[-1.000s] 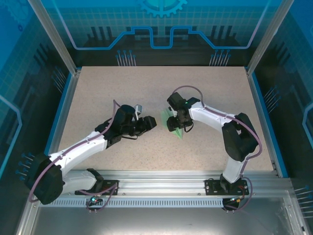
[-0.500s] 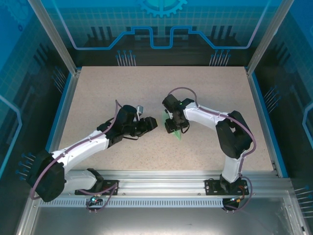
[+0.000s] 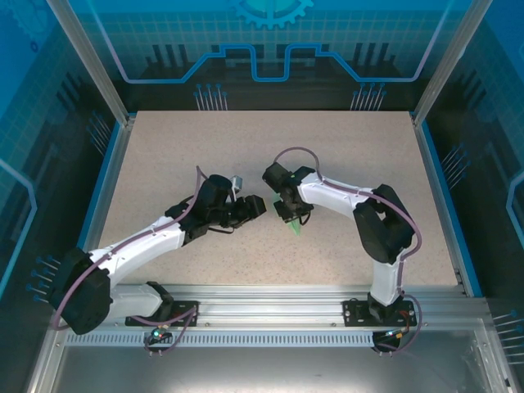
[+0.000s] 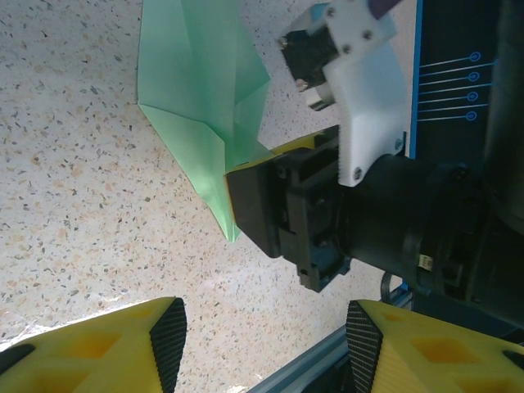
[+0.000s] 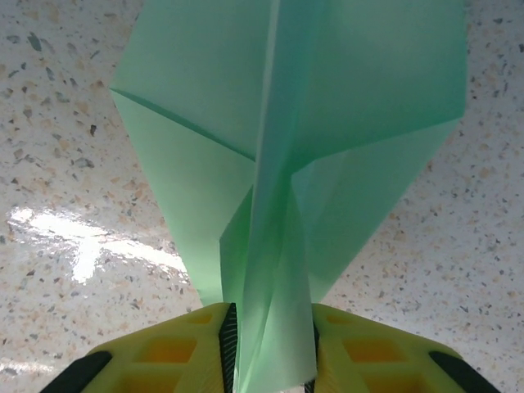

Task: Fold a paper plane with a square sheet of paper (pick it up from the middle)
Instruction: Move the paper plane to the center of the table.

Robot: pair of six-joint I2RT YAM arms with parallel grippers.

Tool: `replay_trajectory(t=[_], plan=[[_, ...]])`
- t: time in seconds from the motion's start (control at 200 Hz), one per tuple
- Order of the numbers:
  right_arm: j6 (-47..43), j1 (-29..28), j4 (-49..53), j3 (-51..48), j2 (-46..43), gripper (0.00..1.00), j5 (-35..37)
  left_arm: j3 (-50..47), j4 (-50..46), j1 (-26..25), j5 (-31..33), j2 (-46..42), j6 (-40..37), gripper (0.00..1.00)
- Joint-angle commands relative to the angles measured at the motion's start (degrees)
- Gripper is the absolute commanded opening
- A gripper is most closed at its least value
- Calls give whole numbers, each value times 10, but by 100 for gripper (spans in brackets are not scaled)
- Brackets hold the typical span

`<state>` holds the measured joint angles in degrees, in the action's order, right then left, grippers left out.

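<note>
paper plane (image 5: 278,164) was already a folded dart when you looked, pale mint green, sitting near the middle of the table (image 3: 344,139), a little right of centre; its narrow tip pointed toward the near edge in the top view. In the right wrist view the wings spread out to either side over the speckled surface and the centre fold rose up between the two yellow fingers (image 5: 180,344) of the right gripper (image 5: 270,327); the jaws had closed onto that fold, pads against the paper on both sides (a pinch on the crease, wings left free). From your left wrist view the plane's wide end fanned away from that grip; I couldn't tell whether its tip touched the table. The left gripper (image 4: 266,327) sat just beside the plane, aimed at it and at the right wrist; jaws stood apart with nothing between them, clear of the paper. In the top view the two grippers were nearly nose to nose, one arm reaching in from each side.
</note>
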<state>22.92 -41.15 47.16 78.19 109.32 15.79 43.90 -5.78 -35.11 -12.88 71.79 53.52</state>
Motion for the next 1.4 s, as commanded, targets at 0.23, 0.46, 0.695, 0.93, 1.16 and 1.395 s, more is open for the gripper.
replay_trajectory(t=[0.23,0.46,0.695,0.93,1.16,1.395], plan=[[22,-15,13,33,44,36,-10,22,-14,-7,-7,9,-18,58],[31,-12,15,38,59,20,2,24,-16,-7,-5,7,-19,58],[38,9,-6,24,21,17,-21,25,-21,-7,-5,6,-21,58],[69,77,-59,7,16,18,-103,26,-21,-7,-5,5,-21,58],[81,84,-56,17,9,34,-117,36,-50,-7,6,2,-39,59],[56,90,-34,-17,-145,66,-48,55,-127,-7,103,-28,-92,62]])
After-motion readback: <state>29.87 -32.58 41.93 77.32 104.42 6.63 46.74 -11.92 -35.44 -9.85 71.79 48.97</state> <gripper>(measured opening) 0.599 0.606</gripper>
